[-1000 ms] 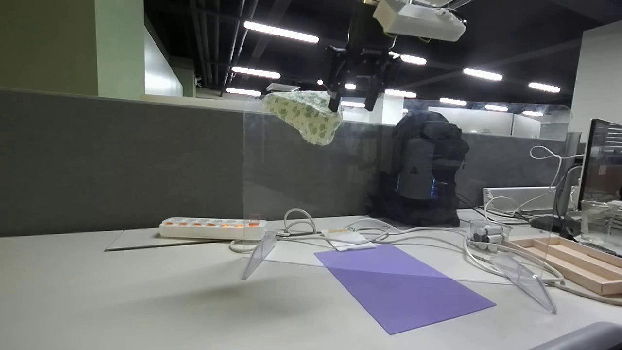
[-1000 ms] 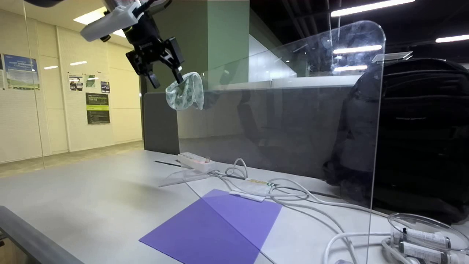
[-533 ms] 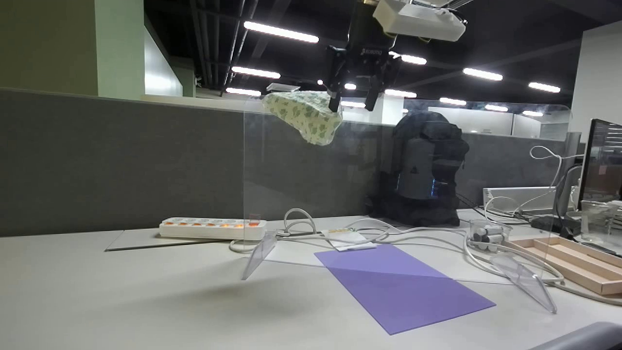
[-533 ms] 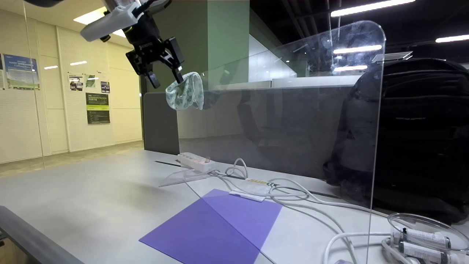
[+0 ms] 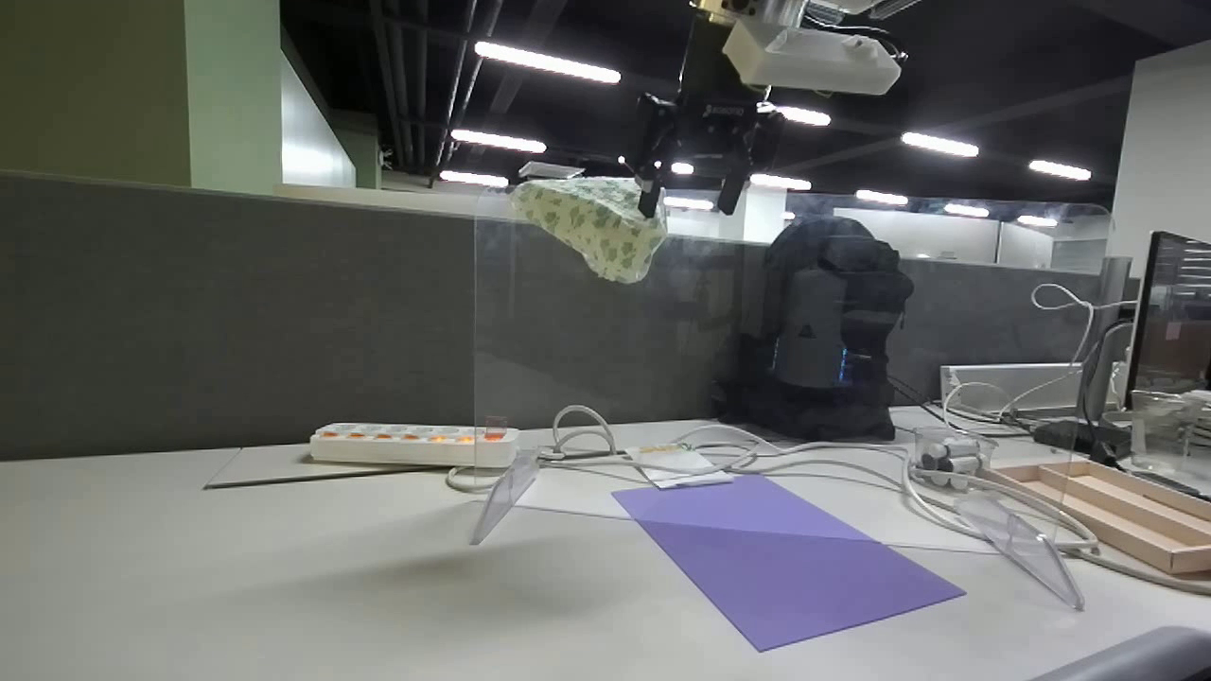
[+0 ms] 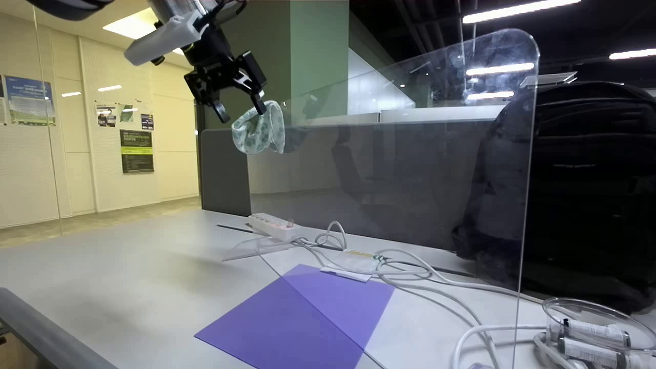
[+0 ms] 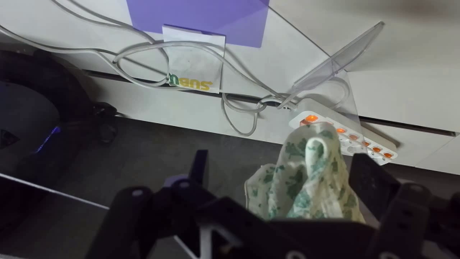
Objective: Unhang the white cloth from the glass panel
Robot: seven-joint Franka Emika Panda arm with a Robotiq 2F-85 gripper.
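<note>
"Cloth?"
"One cloth, pale, green-printed, softly folded; it is hanging over the top edge of one clear, flat panel, near an upper corner."
"Gripper?"
"One gripper, black. Its two jaws are standing apart; the wrist view is showing cloth folds between them. Contact, I cannot tell."
"Sheets?"
"One purple sheet, rectangular, is lying flat."
"Single sightings?"
"One tan divided tray is appearing in an exterior view alone."

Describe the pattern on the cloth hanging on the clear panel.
The cloth has scattered green, leaf-like motifs on pale fabric; best seen in the wrist view.
</note>
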